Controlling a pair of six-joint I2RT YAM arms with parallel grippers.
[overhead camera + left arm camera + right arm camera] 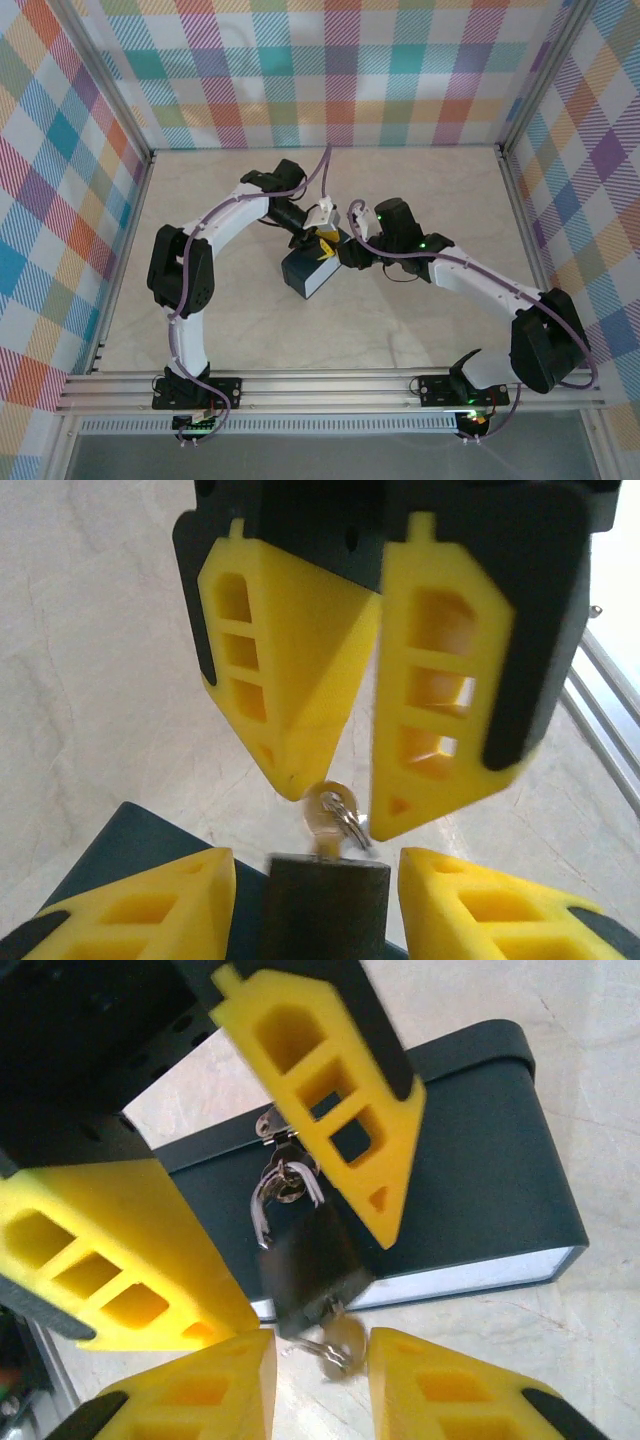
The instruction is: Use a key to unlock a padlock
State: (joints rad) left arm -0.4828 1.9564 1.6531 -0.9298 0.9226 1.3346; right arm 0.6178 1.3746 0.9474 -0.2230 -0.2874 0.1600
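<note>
The small dark padlock point(310, 1260) with a silver shackle is hooked on the hasp point(270, 1125) of the dark-blue box point(470, 1160), which lies on the pale marbled worktop point(590, 1060). The left claw point(318, 865) straddles its body, jaws parted — a gap shows. The right claw point(322, 1340) stands part-open around the brass key point(325, 820) in its base, not pinching it.

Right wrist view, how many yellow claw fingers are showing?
4: bottom-left finger, bottom-right finger, either side of the key; upper finger beside the padlock; left finger. None seem hidden.
</note>
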